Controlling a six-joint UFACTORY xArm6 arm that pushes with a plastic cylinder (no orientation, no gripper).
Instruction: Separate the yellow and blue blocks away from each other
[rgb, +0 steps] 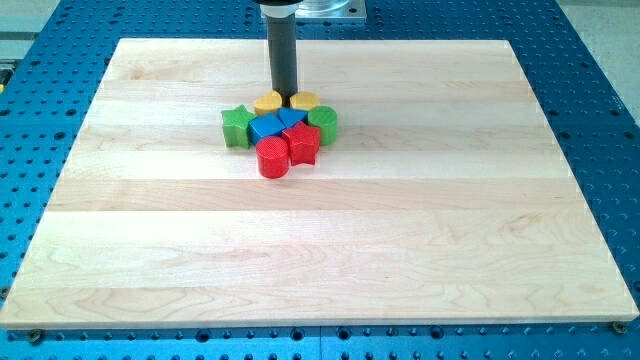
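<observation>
Tip between yellow blocks — above blue

OBSTACLES: one tight cluster at board's upper centre, all touching or nearly: two yellow blocks, blue blocks, green star, green cylinder, red cylinder, red star | TIP: my tip between the yellow blocks, at cluster's top edge | FREE: wooden board open toward the view's left, right, bottom | GAPS: none passable inside cluster.
</observation>
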